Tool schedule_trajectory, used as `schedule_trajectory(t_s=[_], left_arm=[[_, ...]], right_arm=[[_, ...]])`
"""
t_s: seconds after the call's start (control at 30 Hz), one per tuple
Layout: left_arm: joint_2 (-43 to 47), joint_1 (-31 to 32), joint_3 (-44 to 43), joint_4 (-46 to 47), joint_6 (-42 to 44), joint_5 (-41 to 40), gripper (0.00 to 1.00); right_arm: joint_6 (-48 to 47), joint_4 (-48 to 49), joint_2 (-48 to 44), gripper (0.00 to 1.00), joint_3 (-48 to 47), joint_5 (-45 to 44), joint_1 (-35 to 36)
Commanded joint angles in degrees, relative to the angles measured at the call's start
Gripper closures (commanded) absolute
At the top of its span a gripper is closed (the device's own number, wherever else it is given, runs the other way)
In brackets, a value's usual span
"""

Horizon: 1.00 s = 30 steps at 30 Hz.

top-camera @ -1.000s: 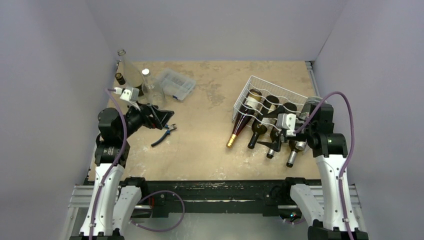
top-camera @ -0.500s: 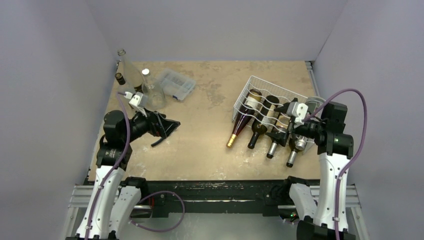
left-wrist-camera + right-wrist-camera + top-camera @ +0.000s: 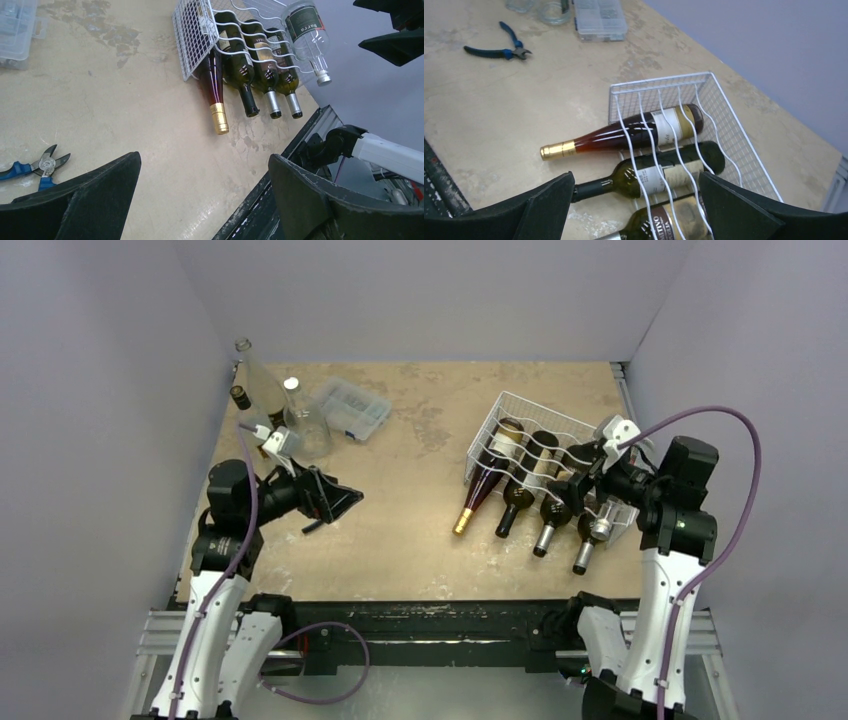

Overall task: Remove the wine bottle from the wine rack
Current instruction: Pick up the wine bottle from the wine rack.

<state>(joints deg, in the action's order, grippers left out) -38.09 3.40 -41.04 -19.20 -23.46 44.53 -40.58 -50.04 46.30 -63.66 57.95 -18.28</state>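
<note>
Both arms are hanging in the air, nothing grabbed. The right gripper (image 3: 636,175) has its jaws spread wide with nothing between them, up over the near end of the wine rack (image 3: 535,418). The rack sits toward the far right corner of the table (image 3: 420,540). The wine bottles all lie in the rack side by side, necks poking out toward the near edge. The leftmost wine bottle (image 3: 482,490) is the dark red one with a gold foil top. The left gripper (image 3: 204,157) is wide apart too and empty, above the left side of the table, right by the blue-handled pliers (image 3: 40,167). A clear plastic box (image 3: 350,408) and some glass bottles (image 3: 262,390) sit in the far left corner.
</note>
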Motion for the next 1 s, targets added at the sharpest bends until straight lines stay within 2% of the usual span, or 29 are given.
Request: schedule_trajectory(t_s=[0.0, 0.17, 0.27, 0.5, 0.67, 0.97], left_arm=[[0.36, 0.07, -2.74, -0.68, 0.23, -0.15, 0.00], [-0.06, 0.05, -3.00, -1.25, 0.04, -0.61, 0.00], [0.10, 0.03, -3.12, -1.28, -0.16, -0.31, 0.00], [-0.34, 0.11, -3.69, -2.34, -0.15, -0.38, 0.00], [-1.12, 1.06, -4.50, -3.72, 0.17, -0.38, 0.00], [-0.82, 2.41, -5.13, -5.14, 1.17, -1.64, 0.00]], right_arm=[[14.09, 9.03, -0.09, 0.01, -1.60, -11.52, -0.78], [20.98, 11.19, 0.69, 0.01, -1.06, -19.02, -1.76], [23.43, 9.14, 1.55, 0.01, -2.19, -22.70, -2.54], [22.16, -2.04, 4.34, 0.01, -4.97, -27.91, -3.75], [22.88, -3.91, 2.65, 0.02, -3.54, -34.55, -4.37], [23.88, -4.68, 3.86, 0.08, -3.02, -39.92, -5.88]])
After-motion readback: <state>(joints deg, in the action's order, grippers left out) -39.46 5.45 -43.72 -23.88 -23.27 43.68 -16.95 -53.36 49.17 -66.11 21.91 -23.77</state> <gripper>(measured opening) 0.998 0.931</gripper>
